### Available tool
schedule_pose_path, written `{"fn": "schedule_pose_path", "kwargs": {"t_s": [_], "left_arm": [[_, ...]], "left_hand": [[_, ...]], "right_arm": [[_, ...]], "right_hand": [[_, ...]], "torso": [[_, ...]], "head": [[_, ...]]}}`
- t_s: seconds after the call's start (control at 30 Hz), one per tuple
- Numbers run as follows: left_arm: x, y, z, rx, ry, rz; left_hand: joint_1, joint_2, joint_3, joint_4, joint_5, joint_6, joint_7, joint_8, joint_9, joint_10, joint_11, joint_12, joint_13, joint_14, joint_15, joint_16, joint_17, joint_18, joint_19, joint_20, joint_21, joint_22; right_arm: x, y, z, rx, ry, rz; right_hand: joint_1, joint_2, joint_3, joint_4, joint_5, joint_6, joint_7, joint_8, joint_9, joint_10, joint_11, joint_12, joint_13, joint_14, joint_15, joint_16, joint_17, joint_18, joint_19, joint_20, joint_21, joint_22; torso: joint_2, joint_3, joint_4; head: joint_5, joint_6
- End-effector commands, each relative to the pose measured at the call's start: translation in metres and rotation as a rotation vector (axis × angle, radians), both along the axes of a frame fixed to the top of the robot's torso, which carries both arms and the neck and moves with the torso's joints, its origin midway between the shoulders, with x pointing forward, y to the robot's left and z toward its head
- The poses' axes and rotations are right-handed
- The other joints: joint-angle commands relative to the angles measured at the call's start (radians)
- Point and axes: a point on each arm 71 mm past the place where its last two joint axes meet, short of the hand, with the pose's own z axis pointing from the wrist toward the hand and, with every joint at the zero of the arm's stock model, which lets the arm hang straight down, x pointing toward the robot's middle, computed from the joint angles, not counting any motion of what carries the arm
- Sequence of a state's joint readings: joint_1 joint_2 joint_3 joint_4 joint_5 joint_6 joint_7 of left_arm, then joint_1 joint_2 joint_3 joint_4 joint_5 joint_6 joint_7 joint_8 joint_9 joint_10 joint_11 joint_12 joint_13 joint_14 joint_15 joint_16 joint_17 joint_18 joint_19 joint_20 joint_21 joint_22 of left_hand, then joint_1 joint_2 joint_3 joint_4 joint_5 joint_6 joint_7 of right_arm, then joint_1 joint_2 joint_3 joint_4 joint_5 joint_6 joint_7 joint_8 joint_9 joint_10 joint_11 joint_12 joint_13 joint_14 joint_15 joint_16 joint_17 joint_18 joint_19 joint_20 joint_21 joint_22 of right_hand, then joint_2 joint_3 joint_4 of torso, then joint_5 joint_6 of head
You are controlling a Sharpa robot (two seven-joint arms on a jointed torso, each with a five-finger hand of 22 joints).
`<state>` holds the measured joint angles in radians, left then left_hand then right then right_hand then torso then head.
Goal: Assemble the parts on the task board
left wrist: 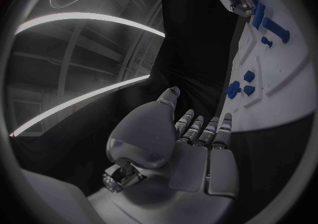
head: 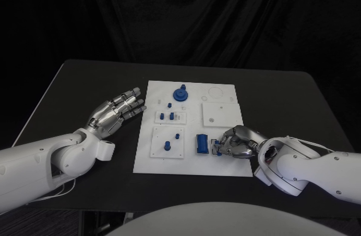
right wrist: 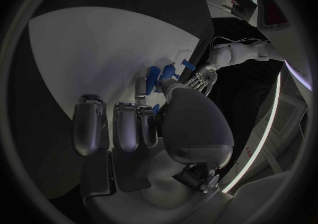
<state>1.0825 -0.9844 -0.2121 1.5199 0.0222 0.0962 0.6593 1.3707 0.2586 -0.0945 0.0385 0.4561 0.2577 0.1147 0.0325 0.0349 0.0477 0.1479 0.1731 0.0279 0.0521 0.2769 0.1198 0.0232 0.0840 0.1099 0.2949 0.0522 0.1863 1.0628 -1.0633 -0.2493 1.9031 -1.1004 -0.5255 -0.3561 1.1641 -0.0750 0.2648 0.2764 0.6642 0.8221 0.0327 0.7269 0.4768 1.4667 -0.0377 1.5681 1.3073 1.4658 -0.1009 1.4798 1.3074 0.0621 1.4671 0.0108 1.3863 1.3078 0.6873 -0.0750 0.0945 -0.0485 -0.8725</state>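
Note:
The white task board lies mid-table. On it a round blue part stands near the far edge, small blue pegs sit on a raised plate, and a blue block lies near the front. My right hand hovers over the board just right of the block, fingers curled, pinching a small blue part. The right wrist view shows that hand with a small blue part at its fingertips. My left hand hovers off the board's left edge, fingers spread and holding nothing.
A second raised plate with blue pegs sits front left on the board, and a bare square plate sits at the right. Black table surrounds the board, with room on both sides.

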Motion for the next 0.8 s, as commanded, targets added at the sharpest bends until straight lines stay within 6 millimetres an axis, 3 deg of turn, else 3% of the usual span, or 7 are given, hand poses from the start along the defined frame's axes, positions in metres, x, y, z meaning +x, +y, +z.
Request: {"fn": "schedule_pose_path", "kwargs": {"t_s": [0.03, 0.2, 0.37, 0.43, 0.47, 0.67, 0.8], "left_arm": [[-0.0008, -0.0012, 0.0002, -0.015, -0.002, -0.008], [-0.0008, -0.0012, 0.0000, -0.015, -0.002, -0.008], [-0.0008, -0.0011, -0.0002, -0.015, -0.001, -0.008], [-0.0008, -0.0011, -0.0003, -0.014, -0.001, -0.008], [-0.0007, -0.0012, -0.0004, -0.014, -0.001, -0.009], [-0.0007, -0.0016, -0.0009, -0.014, 0.002, -0.011], [-0.0009, -0.0015, -0.0014, -0.013, 0.005, -0.012]], "left_hand": [[-0.009, 0.003, 0.008, -0.001, 0.006, 0.003, 0.008, 0.006, 0.001, 0.001, -0.002, 0.002, 0.001, -0.006, 0.004, 0.004, 0.001, -0.019, 0.007, 0.001, 0.004, -0.002], [-0.009, 0.003, 0.008, -0.001, 0.006, 0.003, 0.008, 0.006, 0.001, 0.001, -0.002, 0.002, 0.001, -0.006, 0.004, 0.004, 0.001, -0.019, 0.007, 0.001, 0.004, -0.002], [-0.009, 0.003, 0.008, -0.001, 0.006, 0.003, 0.008, 0.006, 0.001, 0.001, -0.002, 0.002, 0.001, -0.006, 0.004, 0.004, 0.001, -0.019, 0.007, 0.001, 0.004, -0.002], [-0.009, 0.003, 0.008, -0.001, 0.006, 0.003, 0.008, 0.006, 0.001, 0.001, -0.002, 0.002, 0.001, -0.006, 0.004, 0.004, 0.001, -0.019, 0.007, 0.001, 0.004, -0.002], [-0.009, 0.003, 0.008, -0.001, 0.006, 0.003, 0.008, 0.006, 0.001, 0.001, -0.002, 0.002, 0.001, -0.006, 0.004, 0.004, 0.001, -0.019, 0.007, 0.001, 0.004, -0.002], [-0.009, 0.004, 0.009, -0.001, 0.007, 0.003, 0.009, 0.005, 0.001, 0.001, -0.003, 0.002, 0.001, -0.006, 0.004, 0.005, 0.001, -0.019, 0.007, 0.001, 0.004, -0.002], [-0.009, 0.004, 0.010, -0.001, 0.007, 0.002, 0.010, 0.005, 0.001, 0.000, -0.003, 0.001, 0.001, -0.006, 0.004, 0.005, 0.001, -0.019, 0.006, 0.001, 0.004, -0.003]], "right_arm": [[-0.0002, -0.0002, -0.0005, -0.006, -0.009, -0.003], [0.0001, 0.0004, 0.0000, -0.004, -0.017, -0.003], [0.0006, 0.0005, 0.0002, -0.005, -0.024, -0.004], [0.0009, 0.0004, 0.0001, -0.007, -0.025, -0.004], [0.0010, 0.0004, -0.0001, -0.008, -0.025, -0.004], [0.0017, 0.0009, -0.0002, -0.010, -0.029, -0.005], [0.0022, 0.0010, 0.0003, -0.007, -0.038, -0.009]], "right_hand": [[-0.009, 0.000, -0.007, 0.003, -0.009, 0.000, 0.003, -0.005, 0.003, 0.104, 0.002, 0.003, 0.263, 0.065, 0.002, -0.007, 0.031, -0.014, 0.039, -0.001, -0.006, 0.199], [-0.011, 0.001, -0.008, 0.004, -0.014, 0.002, 0.003, -0.006, 0.005, 0.104, 0.001, 0.003, 0.263, 0.065, 0.002, -0.007, 0.031, -0.014, 0.039, -0.001, -0.006, 0.199], [-0.023, 0.006, -0.018, 0.007, -0.069, 0.005, 0.004, -0.015, 0.016, 0.104, 0.002, 0.003, 0.263, 0.065, 0.002, -0.007, 0.030, -0.014, 0.038, 0.000, -0.007, 0.199], [-0.041, 0.013, -0.030, 0.011, -0.129, 0.008, 0.005, -0.022, 0.023, 0.104, 0.003, 0.003, 0.263, 0.065, 0.003, -0.007, 0.030, -0.014, 0.039, 0.001, -0.006, 0.199], [-0.067, 0.020, -0.044, 0.013, -0.187, 0.011, 0.007, -0.028, 0.026, 0.104, 0.005, 0.003, 0.263, 0.065, 0.005, -0.008, 0.028, -0.014, 0.038, 0.002, -0.007, 0.199], [-0.105, 0.030, -0.075, 0.013, -0.283, 0.013, 0.010, -0.045, 0.039, 0.104, 0.008, 0.003, 0.263, 0.065, 0.007, -0.008, 0.027, -0.014, 0.038, 0.004, -0.008, 0.199], [-0.134, 0.040, -0.093, 0.014, -0.325, 0.012, 0.011, -0.054, 0.047, 0.104, 0.009, 0.003, 0.263, 0.065, 0.008, -0.008, 0.027, -0.014, 0.038, 0.006, -0.008, 0.199]], "torso": [[0.000, 0.0005, -0.0003], [-0.001, 0.0003, 0.0004], [-0.001, 0.0002, 0.0018], [-0.001, 0.0000, 0.0019], [-0.001, -0.0002, 0.0015], [-0.002, 0.0000, 0.0002], [-0.002, 0.0002, -0.0003]], "head": [[0.001, 0.000], [0.000, 0.000], [-0.002, 0.000], [-0.002, 0.000], [-0.002, 0.000], [0.002, 0.000], [0.003, 0.000]]}}
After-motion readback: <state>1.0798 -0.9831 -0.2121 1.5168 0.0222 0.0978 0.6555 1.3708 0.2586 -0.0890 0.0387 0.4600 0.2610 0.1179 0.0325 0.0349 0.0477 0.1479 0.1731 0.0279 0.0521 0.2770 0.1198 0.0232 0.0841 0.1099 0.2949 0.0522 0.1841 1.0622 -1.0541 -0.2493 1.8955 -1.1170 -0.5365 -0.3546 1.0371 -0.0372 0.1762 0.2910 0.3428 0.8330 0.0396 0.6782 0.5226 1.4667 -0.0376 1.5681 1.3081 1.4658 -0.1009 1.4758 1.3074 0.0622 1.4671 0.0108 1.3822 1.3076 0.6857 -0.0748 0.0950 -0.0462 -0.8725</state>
